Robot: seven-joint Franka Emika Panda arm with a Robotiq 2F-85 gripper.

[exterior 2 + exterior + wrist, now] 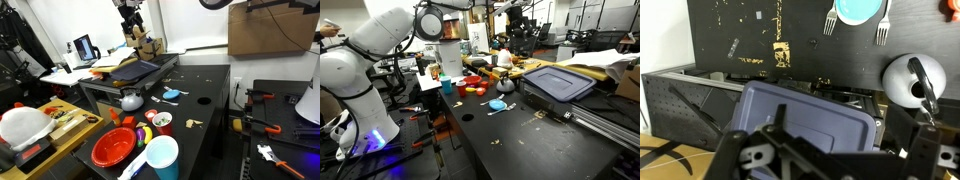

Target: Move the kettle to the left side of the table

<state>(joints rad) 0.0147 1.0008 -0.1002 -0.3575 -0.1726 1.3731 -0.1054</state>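
Note:
The grey metal kettle (505, 87) with a dark handle stands on the black table (520, 140), near its edge, in both exterior views (131, 100). In the wrist view the kettle (912, 78) is at the right, beyond the corner of the grey-blue bin lid (805, 120). My gripper (133, 20) hangs high above the bin lid, far from the kettle. Its fingers (838, 152) frame the bottom of the wrist view, spread wide and empty.
A blue plate (498, 105) and forks (881, 30) lie on the table near the kettle. The bin lid (558, 80) lies beside yellow material. The black table holds a red bowl (113, 147), a blue cup (162, 155) and clutter.

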